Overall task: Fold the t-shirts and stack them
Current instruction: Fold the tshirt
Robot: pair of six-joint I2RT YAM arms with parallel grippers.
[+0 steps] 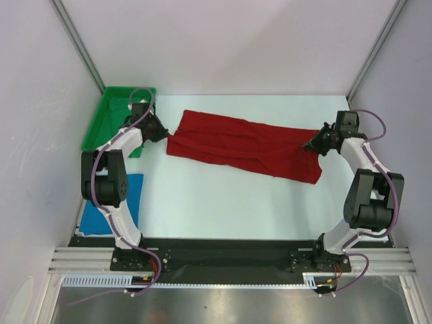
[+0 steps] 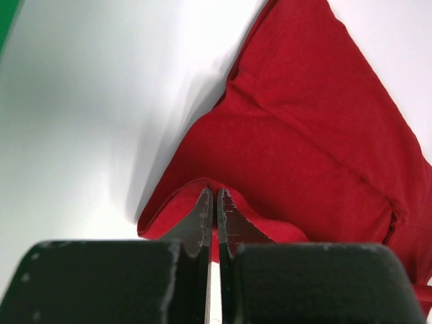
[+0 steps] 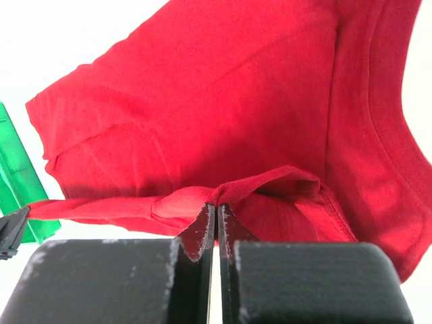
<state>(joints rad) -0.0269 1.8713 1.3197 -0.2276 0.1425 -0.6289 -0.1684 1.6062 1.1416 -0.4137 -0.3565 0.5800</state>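
Grippers first, from the top view: the left gripper (image 1: 156, 129) pinches the 9 o'clock end of the deep red, plain cloth short-sleeved t-shirt (image 1: 243, 145), and the right gripper (image 1: 312, 145) pinches its 3 o'clock end. The shirt stretches between them as a long band across the far half of the white table (image 1: 223, 209). The bright blue cloth t-shirt (image 1: 133, 192) lies flat at 8 o'clock, partly behind the left arm; whether it is folded I cannot tell. A green plastic bin (image 1: 108, 115) sits at 10 o'clock. In the left wrist view, the left gripper (image 2: 214, 196) has its jaws nearly together on a raised ridge of the red shirt (image 2: 304, 155). In the right wrist view, the right gripper (image 3: 216, 206) likewise clamps a bunched hem of the red shirt (image 3: 223, 101). I judge the red shirt only part-folded, with nothing stacked yet. The count is two grippers, two shirts, one bin.
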